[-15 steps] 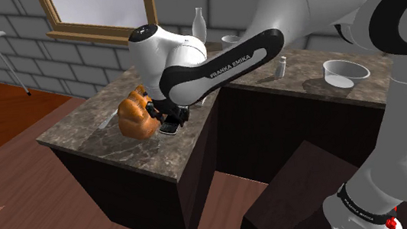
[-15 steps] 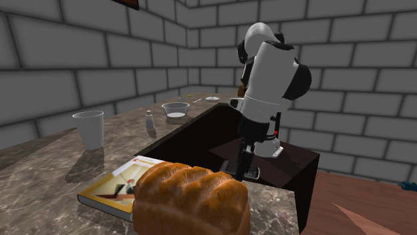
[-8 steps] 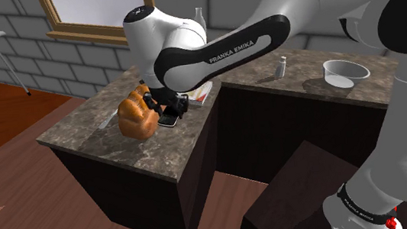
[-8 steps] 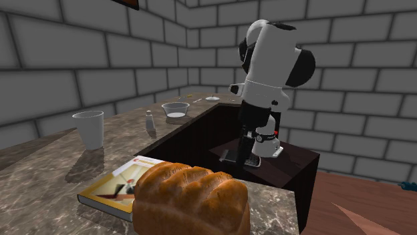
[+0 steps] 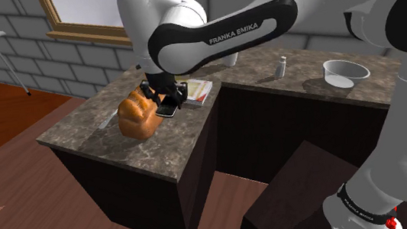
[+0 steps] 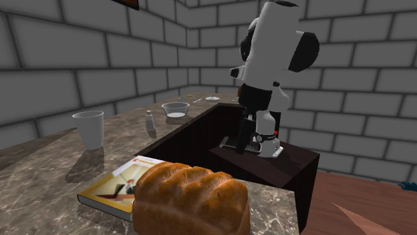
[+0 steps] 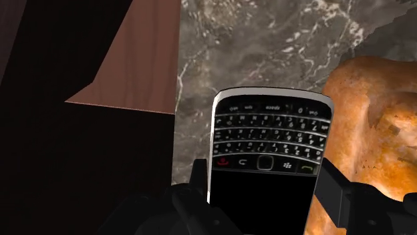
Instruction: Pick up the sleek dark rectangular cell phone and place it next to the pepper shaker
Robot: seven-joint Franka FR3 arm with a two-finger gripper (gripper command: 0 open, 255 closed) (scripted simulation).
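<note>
**Operator:** Report end effector status.

**Technician:** The end effector (image 5: 164,104) is closed on the phone (image 5: 168,110). In the wrist view its fingers (image 7: 332,188) press against the two long edges of the phone (image 7: 267,143), and the keypad end points away from the hand.

**Operator:** Phone position?

**Technician:** It is held above the table (image 5: 81,134), just beside the bread loaf (image 5: 135,118) on the shoulder view's right, and near the book (image 5: 198,92).

**Operator:** Pepper shaker?

**Technician:** The pepper shaker (image 5: 282,67) stands upright on the adjoining table section, well apart from the phone. It is to the shoulder view's right, left of the bowl (image 5: 344,72).
</note>
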